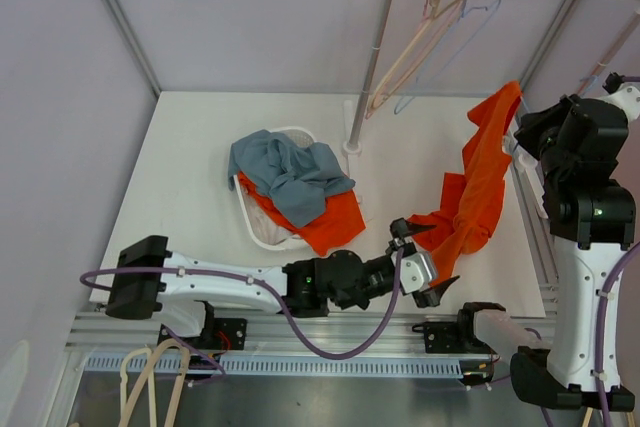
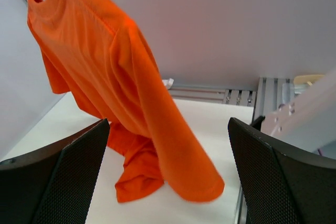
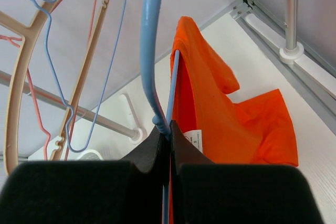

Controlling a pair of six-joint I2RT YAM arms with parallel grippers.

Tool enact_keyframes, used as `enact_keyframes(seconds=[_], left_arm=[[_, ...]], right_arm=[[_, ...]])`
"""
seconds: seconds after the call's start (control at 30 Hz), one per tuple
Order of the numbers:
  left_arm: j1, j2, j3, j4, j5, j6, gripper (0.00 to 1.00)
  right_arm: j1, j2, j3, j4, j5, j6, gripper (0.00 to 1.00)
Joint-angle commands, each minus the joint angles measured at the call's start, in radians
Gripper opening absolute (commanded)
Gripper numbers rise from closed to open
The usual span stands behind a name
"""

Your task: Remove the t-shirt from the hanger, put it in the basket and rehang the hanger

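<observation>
An orange t-shirt (image 1: 480, 182) hangs on a blue hanger (image 3: 149, 51), its lower end pooled on the white table. My right gripper (image 3: 169, 129) is shut on the hanger's neck just below the hook, with the shirt's collar and label right beside the fingers. In the top view that gripper (image 1: 525, 132) holds the hanger up at the right. My left gripper (image 1: 425, 259) is well above the table and open wide. The t-shirt's (image 2: 131, 93) hanging sleeve and hem lie between and just ahead of its two fingers (image 2: 63, 182), without touching them.
A white basket (image 1: 258, 235) in mid-table holds a grey-blue garment (image 1: 290, 172) and an orange one. A rack pole (image 1: 370, 57) stands behind it, its rail carrying a beige hanger (image 1: 420, 37) and a blue wire hanger (image 1: 455, 42). More hangers (image 1: 150, 377) lie at the near left.
</observation>
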Motion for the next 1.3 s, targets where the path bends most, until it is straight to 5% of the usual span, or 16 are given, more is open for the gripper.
enact_keyframes(seconds=[0.0,0.17,0.27,0.3,0.37,0.7,0.97,1.27], left_arm=[[0.001,0.075,0.077,0.069,-0.001,0.042,1.0],[0.029,0.154,0.169,0.024,0.011,0.015,0.95],[0.052,0.19,0.216,-0.03,-0.027,-0.027,0.5],[0.055,0.213,0.23,-0.056,-0.06,-0.042,0.23],[0.055,0.23,0.291,-0.126,-0.146,-0.041,0.01],[-0.045,0.03,0.194,-0.168,-0.256,0.012,0.01],[-0.207,-0.099,-0.018,-0.135,-0.291,-0.152,0.01],[-0.259,-0.085,-0.121,-0.17,-0.288,-0.304,0.01]], right_arm=[[0.007,-0.014,0.04,0.036,-0.012,0.013,0.0],[0.043,-0.01,0.038,0.035,-0.013,0.005,0.0],[0.05,-0.012,0.037,0.035,-0.015,0.002,0.0],[0.052,-0.012,0.035,0.035,-0.015,-0.002,0.0],[0.052,-0.012,0.037,0.035,-0.01,-0.007,0.0],[0.053,0.058,-0.037,0.111,0.073,-0.07,0.0],[0.049,0.212,0.026,0.196,0.156,-0.119,0.0],[0.029,0.281,0.076,0.213,0.157,-0.145,0.0]])
